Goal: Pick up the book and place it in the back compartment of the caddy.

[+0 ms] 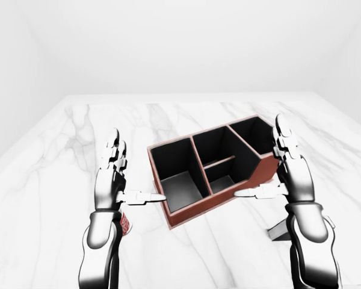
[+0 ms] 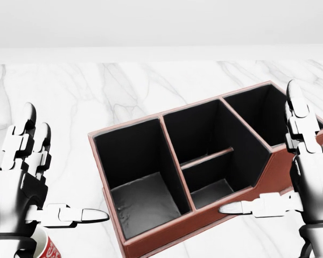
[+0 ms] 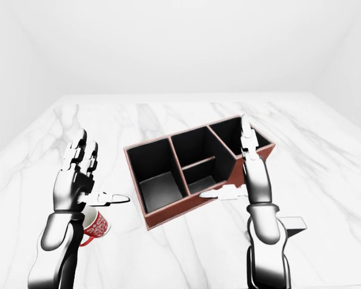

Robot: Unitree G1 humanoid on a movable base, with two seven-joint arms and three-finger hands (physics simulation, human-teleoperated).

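In the left-eye view a red-brown caddy (image 1: 210,171) with black-lined compartments sits on the white marble table (image 1: 48,180) at the centre of the frame, turned at an angle: one large compartment at its left end, two smaller ones split by a low divider in the middle, and another at its upper right end. The left hand (image 1: 115,180) stands upright just left of the caddy, fingers spread and thumb pointing toward the box, holding nothing. The right hand (image 1: 289,174) stands the same way at the caddy's right end, fingers spread and empty. A flat grey thing (image 1: 280,232) lies on the table at lower right, partly hidden by the right forearm; whether it is the book cannot be told. In the head view the caddy fills the middle, all its compartments empty, and the rim of a red-and-white mug (image 2: 46,248) shows at the bottom left under the left wrist. In the right-eye view the mug stands on the table just below the left hand, left of the caddy, and the grey thing lies at lower right, clear of the caddy.
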